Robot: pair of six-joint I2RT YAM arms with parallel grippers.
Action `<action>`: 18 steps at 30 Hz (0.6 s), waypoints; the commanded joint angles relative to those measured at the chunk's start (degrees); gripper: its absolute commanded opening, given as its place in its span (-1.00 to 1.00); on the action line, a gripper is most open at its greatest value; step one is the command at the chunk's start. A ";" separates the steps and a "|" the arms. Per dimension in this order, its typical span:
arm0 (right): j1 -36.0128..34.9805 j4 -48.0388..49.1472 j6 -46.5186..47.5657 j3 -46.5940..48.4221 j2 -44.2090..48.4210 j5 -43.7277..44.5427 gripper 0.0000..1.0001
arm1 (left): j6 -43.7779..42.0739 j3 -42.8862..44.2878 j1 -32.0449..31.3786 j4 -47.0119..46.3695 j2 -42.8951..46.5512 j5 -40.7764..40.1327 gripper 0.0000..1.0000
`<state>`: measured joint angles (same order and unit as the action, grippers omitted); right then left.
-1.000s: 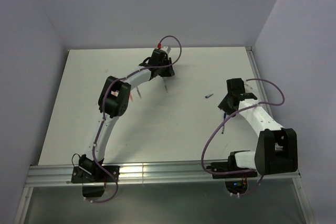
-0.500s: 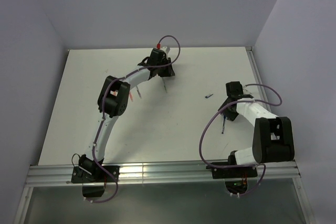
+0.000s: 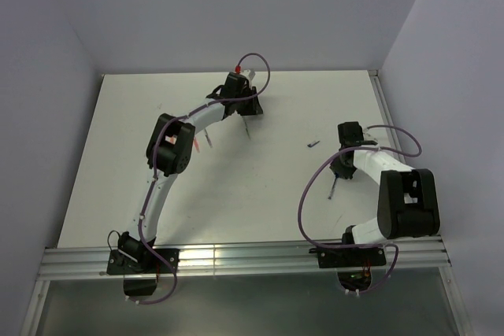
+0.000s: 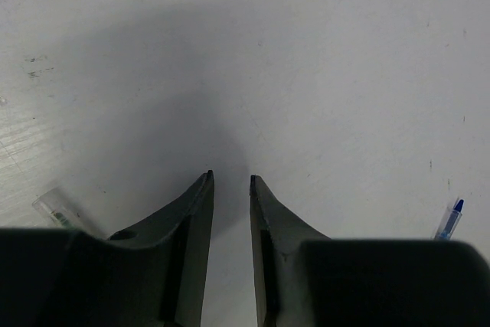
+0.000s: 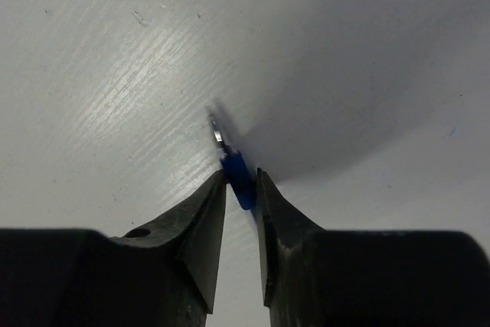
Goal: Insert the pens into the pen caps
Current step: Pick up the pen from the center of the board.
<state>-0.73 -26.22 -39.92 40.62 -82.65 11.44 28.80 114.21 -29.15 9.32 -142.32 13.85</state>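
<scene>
My right gripper (image 5: 241,175) is closing on a blue pen (image 5: 234,165), whose metal tip points at the table just ahead of the fingers. In the top view this gripper (image 3: 339,169) is low at the right, with a thin dark pen (image 3: 333,188) below it. A small dark blue pen cap (image 3: 313,145) lies to its upper left. My left gripper (image 4: 231,177) is open by a narrow gap and empty, over bare table at the far middle (image 3: 250,113). A clear tube with green inside (image 4: 55,207) lies to its left and a clear pen end with a blue tip (image 4: 450,218) to its right.
A red-pink pen (image 3: 207,143) lies beside the left arm's elbow. A thin pen (image 3: 248,128) lies just below the left gripper. The white table (image 3: 260,186) is walled at the back and sides, with a metal rail (image 3: 236,261) along the near edge.
My right arm has folded back and its gripper has come down toward the table and nearer its base. The left arm has not moved.
</scene>
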 commanded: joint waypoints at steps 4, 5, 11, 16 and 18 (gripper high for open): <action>0.29 1.17 -0.16 -0.28 -2.08 -0.98 -0.66 | -0.05 1.45 0.32 -0.09 3.63 1.45 -0.38; 0.38 1.17 -0.16 -0.28 -1.90 -1.07 -0.73 | 0.03 1.45 0.41 -0.09 3.98 1.45 -0.38; 0.29 1.61 0.72 -1.16 -0.32 -2.04 -1.00 | 0.30 1.10 0.49 -0.36 6.26 2.15 -0.36; 0.29 0.91 2.30 -0.46 5.03 -4.49 -1.00 | 1.61 -0.39 1.72 -2.37 9.69 5.04 -0.31; 0.29 0.47 3.44 0.59 7.93 -5.55 -1.00 | 3.01 -1.01 2.60 -4.22 11.19 7.06 -0.29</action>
<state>-0.60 -26.22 -37.98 40.03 -79.53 8.21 29.78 113.21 -28.05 9.61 -138.41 16.86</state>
